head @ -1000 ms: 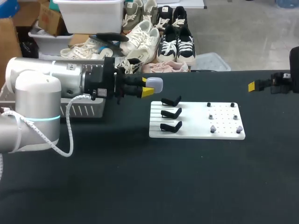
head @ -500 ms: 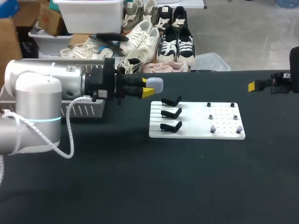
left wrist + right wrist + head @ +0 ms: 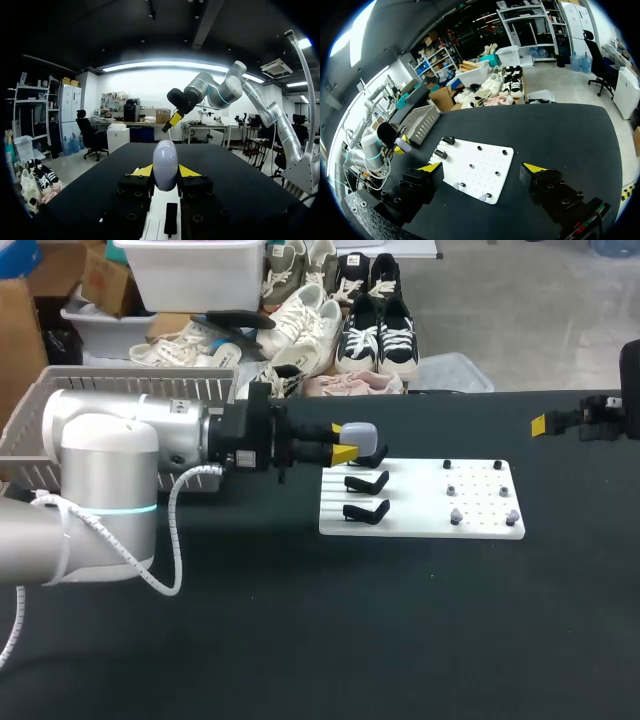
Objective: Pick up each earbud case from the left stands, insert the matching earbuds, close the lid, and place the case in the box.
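Earbud case (image 3: pixel 360 434) — the left arm (image 3: pixel 110 455) lies level from the frame's left edge to its middle, the left gripper (image 3: pixel 342 441) clenched on it between both yellow tips.

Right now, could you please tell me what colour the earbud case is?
The earbud case is pale lavender-grey, seen best in the left wrist view.

My left arm (image 3: pixel 110 455) is covering much of the grey basket (image 3: pixel 130 380) behind it. The earbud case (image 3: pixel 358 434) in my left hand (image 3: pixel 343 447) is hiding part of the farthest black stand (image 3: pixel 372 456). The head view's edge is cutting off my right arm, leaving only the right hand (image 3: pixel 545 424). The earbuds (image 3: pixel 455 514) on the white board (image 3: pixel 420 525) are showing too small to match.
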Controlling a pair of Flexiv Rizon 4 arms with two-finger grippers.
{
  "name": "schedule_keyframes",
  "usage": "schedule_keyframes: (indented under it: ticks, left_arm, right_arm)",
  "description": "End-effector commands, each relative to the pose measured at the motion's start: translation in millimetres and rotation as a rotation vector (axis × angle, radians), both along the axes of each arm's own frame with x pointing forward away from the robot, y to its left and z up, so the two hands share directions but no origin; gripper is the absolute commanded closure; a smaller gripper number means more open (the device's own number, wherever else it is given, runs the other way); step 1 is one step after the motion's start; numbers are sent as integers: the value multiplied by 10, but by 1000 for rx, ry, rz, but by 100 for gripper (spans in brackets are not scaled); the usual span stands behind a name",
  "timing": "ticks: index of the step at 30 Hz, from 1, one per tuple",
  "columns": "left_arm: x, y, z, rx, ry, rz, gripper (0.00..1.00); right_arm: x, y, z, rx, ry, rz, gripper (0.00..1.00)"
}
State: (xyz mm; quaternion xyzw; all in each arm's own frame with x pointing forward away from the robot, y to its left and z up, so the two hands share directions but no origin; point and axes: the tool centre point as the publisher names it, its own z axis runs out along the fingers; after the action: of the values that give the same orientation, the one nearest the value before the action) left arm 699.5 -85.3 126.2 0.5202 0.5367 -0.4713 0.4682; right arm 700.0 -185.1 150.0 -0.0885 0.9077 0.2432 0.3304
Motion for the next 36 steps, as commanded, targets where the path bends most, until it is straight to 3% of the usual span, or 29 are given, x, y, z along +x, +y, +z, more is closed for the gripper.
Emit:
schedule_keyframes:
  ticks: [1,11,22,36]
  left_arm:
    - [-17,-60,-32,-3,-8,-7,100]
    - [-39,-88,-92,-1,-30,-17,100]
    - [-27,-96,-125,23,-83,-18,100]
    - [-48,-114,-169,5,-98,-13,100]
  right_arm:
    - [0,0,0,0,0,0,0]
    - [-118,141,90,-51,-23,52,0]
    - [-381,655,379,-165,-125,176,0]
    - [-560,1094,385,-262,-130,260,0]
